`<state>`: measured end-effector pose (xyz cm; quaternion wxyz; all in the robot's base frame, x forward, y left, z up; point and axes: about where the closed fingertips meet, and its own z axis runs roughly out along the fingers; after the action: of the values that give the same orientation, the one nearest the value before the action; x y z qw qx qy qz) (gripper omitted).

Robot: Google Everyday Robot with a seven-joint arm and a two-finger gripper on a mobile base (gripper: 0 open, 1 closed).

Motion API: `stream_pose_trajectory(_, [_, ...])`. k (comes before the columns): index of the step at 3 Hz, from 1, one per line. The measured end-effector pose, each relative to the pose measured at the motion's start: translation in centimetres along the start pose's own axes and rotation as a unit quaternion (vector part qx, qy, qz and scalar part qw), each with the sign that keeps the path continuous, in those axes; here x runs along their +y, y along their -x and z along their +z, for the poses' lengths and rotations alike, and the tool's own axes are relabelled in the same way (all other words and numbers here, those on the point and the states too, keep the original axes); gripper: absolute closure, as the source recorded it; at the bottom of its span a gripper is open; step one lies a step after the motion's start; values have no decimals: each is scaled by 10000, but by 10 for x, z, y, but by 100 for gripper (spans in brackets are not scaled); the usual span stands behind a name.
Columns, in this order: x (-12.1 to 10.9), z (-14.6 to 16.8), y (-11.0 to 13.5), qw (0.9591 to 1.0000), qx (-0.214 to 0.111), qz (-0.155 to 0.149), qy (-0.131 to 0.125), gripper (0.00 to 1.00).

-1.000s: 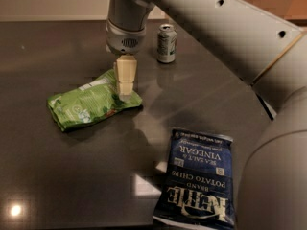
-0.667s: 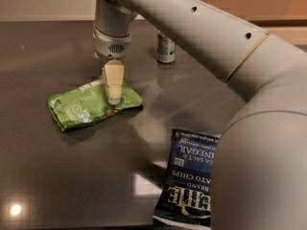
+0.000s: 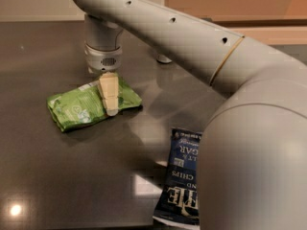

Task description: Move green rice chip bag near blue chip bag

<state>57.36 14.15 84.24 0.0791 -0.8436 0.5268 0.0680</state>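
The green rice chip bag (image 3: pixel 79 107) lies flat on the dark table at the left, crinkled, with white label patches. My gripper (image 3: pixel 110 99) points straight down over the bag's right half, its tip at or just above the bag's surface. The blue chip bag (image 3: pixel 183 176) lies flat at the lower middle, well to the right of and nearer than the green bag. My arm's big grey forearm hides its right side.
The dark glossy table (image 3: pixel 43 176) shows bright light reflections. The base of a drink can (image 3: pixel 164 59) peeks out behind my arm at the back. My arm (image 3: pixel 249 143) fills the right side of the view. A wall runs along the far edge.
My gripper has moved left, further over the green bag. My arm now covers most of the can and more of the blue bag. Neither bag has moved.
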Motion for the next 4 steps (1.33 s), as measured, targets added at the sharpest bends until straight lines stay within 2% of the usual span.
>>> stream_pose_trajectory(1, [13,11,1,9995,142,-189,217,17])
stream_pose_trajectory(2, [22,8,2,9988,248,-352,236,41])
stream_pose_trajectory(3, [27,-17,-3,9984,290,-467,99,64])
stream_pose_trajectory(4, [35,-50,-22,9981,352,-493,-97,87])
